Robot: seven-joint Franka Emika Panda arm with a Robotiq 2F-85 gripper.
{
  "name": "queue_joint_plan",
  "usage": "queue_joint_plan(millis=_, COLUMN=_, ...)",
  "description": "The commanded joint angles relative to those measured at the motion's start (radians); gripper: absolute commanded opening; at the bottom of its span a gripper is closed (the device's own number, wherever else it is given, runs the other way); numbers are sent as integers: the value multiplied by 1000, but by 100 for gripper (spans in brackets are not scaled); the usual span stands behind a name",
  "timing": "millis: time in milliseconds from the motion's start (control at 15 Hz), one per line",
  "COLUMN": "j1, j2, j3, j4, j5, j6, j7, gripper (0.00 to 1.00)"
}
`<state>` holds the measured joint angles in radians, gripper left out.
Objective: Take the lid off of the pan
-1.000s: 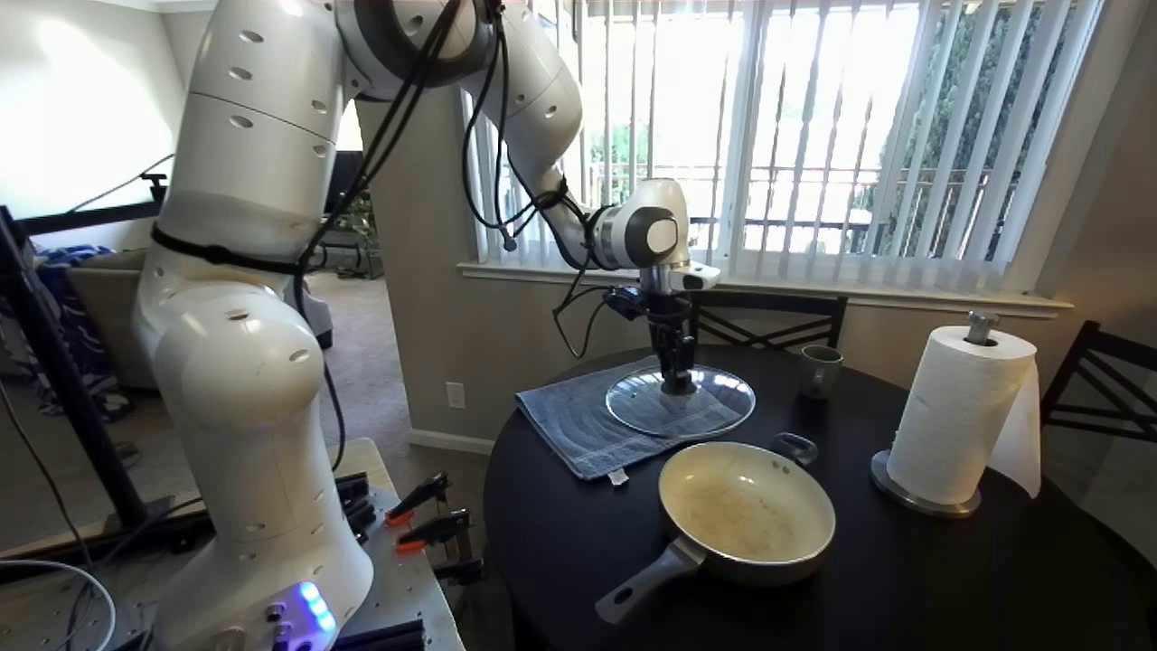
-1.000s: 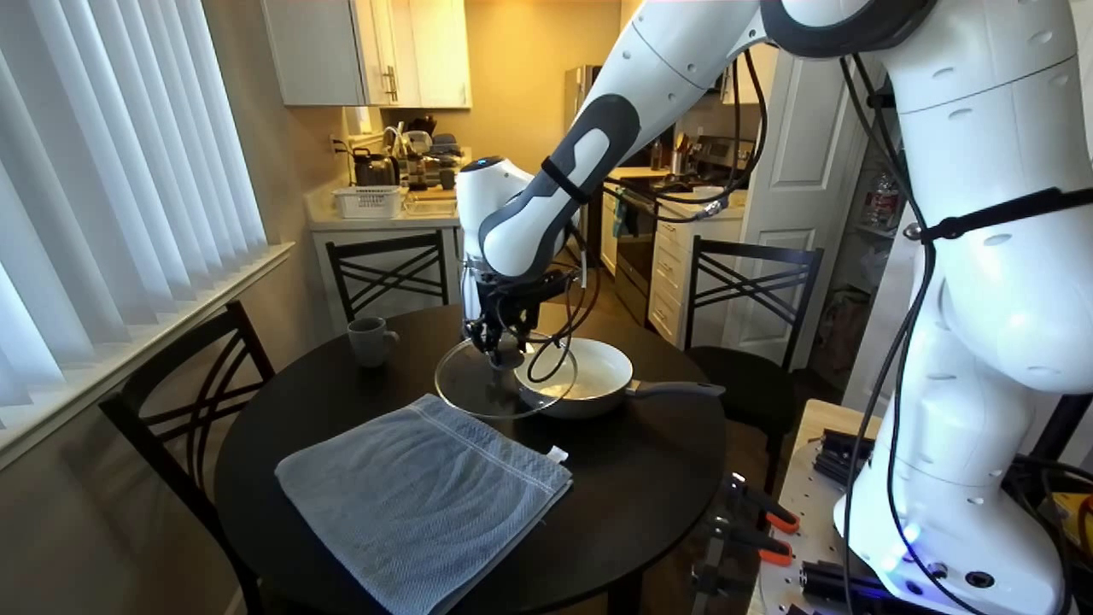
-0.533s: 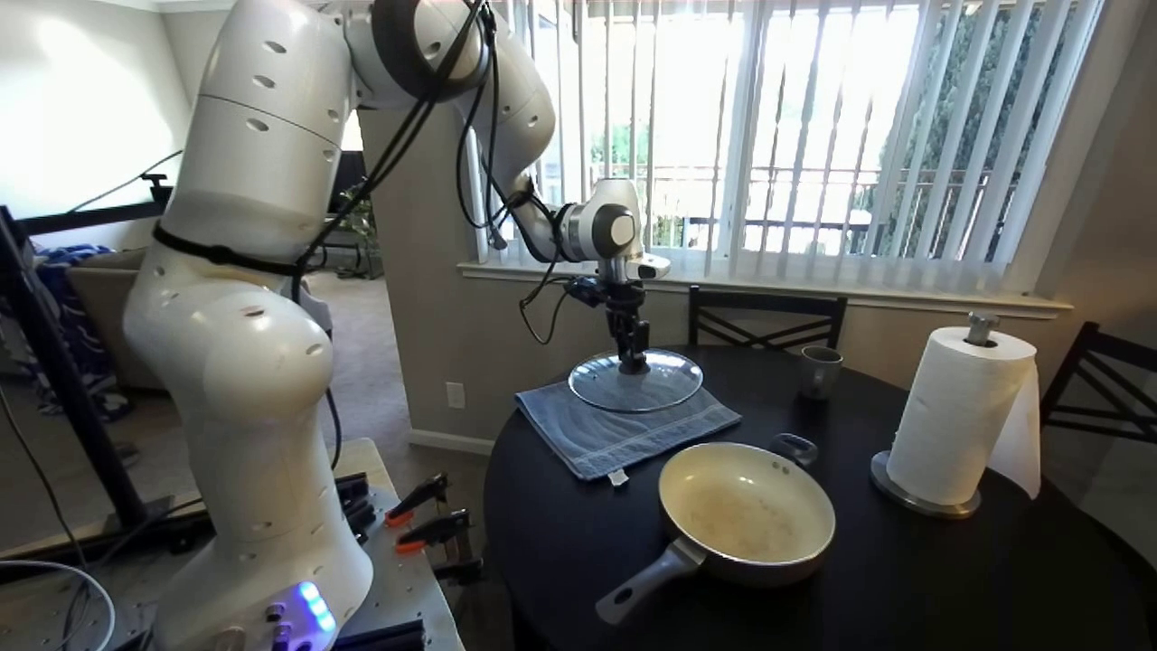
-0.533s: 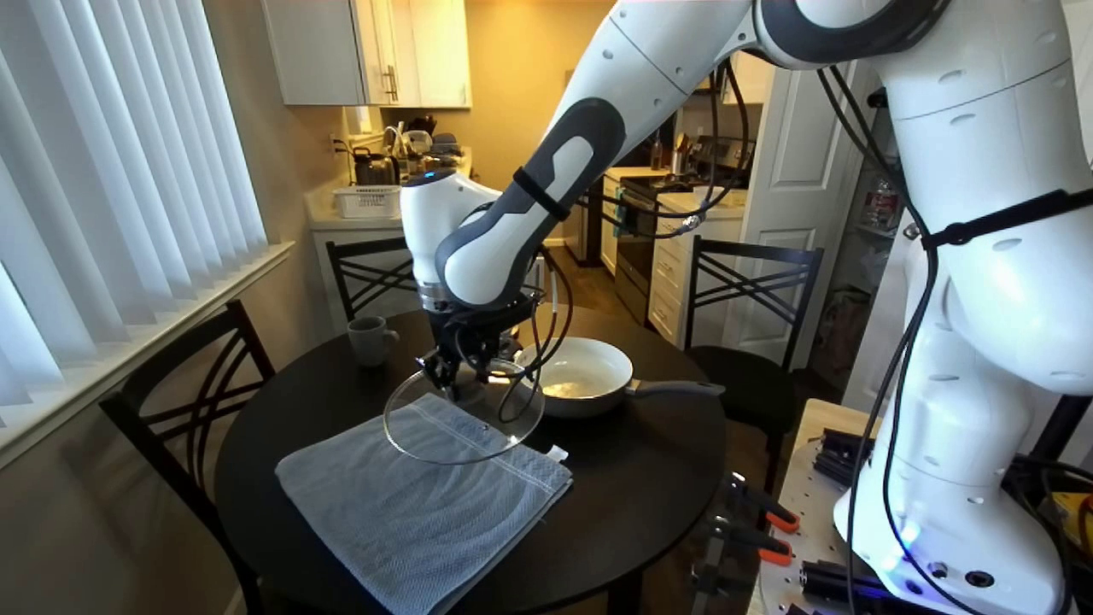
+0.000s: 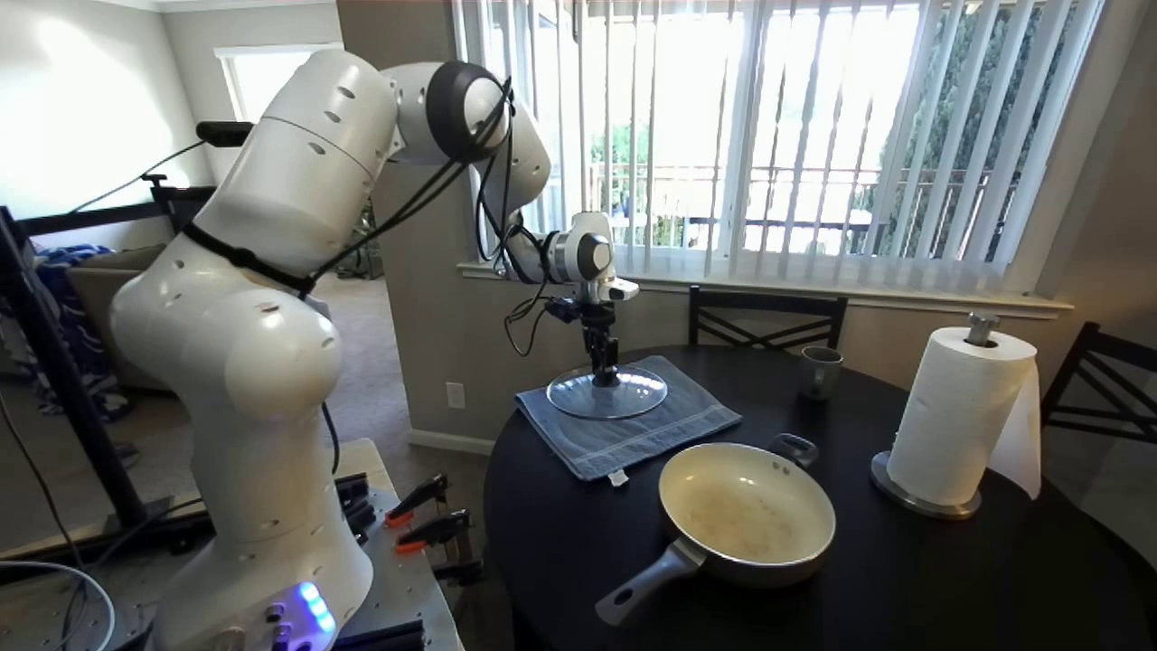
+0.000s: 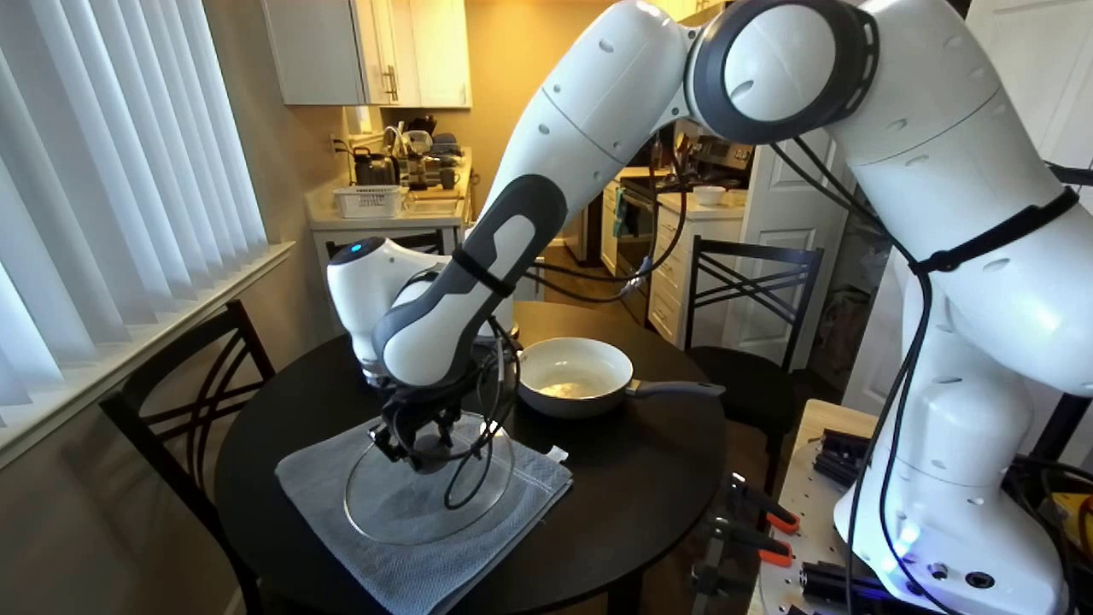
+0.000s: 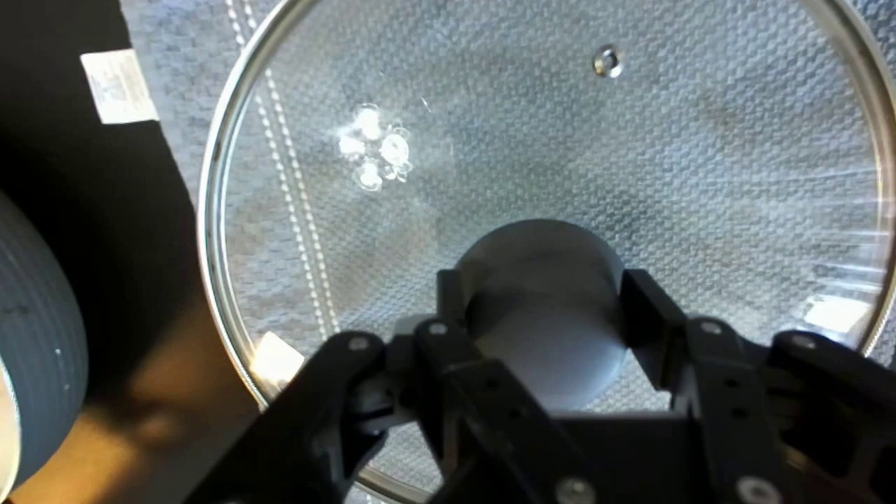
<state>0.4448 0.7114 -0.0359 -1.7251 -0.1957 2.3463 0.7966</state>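
Observation:
The lid (image 5: 633,400) is a round clear glass disc with a metal rim. It is over the grey-blue folded cloth (image 5: 592,452) in both exterior views (image 6: 410,508). Whether it touches the cloth I cannot tell. My gripper (image 5: 605,375) is shut on the lid's dark knob, with one finger on each side of it in the wrist view (image 7: 540,297). The cloth shows through the lid's glass (image 7: 490,161). The pan (image 5: 746,506) stands uncovered on the table, cream inside, with its grey handle out to the side. The pan's side shows at the wrist view's left edge (image 7: 38,329).
A dark round table (image 5: 904,588) carries everything. A paper-towel roll (image 5: 963,416) stands on it, and a grey mug (image 5: 820,371) is at the back. The small dark loop at the pan's rim is its second handle. Chairs (image 6: 751,290) and the window wall surround the table.
The gripper has carried the lid away from the pan's side and over the cloth, then lowered it closer to the cloth. The pan and cloth have not moved.

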Motion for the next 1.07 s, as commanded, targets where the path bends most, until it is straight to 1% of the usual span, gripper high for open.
queue_joint_plan(millis=0, j1=20, j2=101, j3=-4, j4=148, j5=2, j6=-83, j7=50, gripper=32)
queue_joint_plan(millis=267, j1=10, j2=153, j3=-3, j4=229, j5=27, j6=-119, j7=75, gripper=32)
queue_joint_plan(millis=333, j1=7, j2=157, j3=-3, j4=243, j5=35, j6=-134, j7=82, gripper=69)
queue_joint_plan(millis=400, j1=6, j2=161, j3=-5, j4=251, j5=36, j6=-140, j7=94, gripper=83)
queue_joint_plan(millis=467, j1=5, j2=162, j3=-6, j4=258, j5=38, j6=-145, j7=104, gripper=88)
queue_joint_plan(millis=533, j1=4, j2=161, j3=-9, j4=260, j5=38, j6=-147, j7=120, gripper=95)
queue_joint_plan(millis=600, j1=3, j2=155, j3=-9, j4=257, j5=38, j6=-150, j7=133, gripper=98)
queue_joint_plan(millis=667, j1=-1, j2=147, j3=-10, j4=243, j5=39, j6=-142, j7=149, gripper=100)
queue_joint_plan(millis=867, j1=-16, j2=114, j3=-13, j4=183, j5=45, j6=-120, j7=185, gripper=100)
queue_joint_plan(millis=933, j1=-7, j2=160, j3=-10, j4=247, j5=23, j6=-126, j7=160, gripper=100)
queue_joint_plan(millis=1000, j1=-11, j2=159, j3=-12, j4=242, j5=24, j6=-126, j7=165, gripper=100)
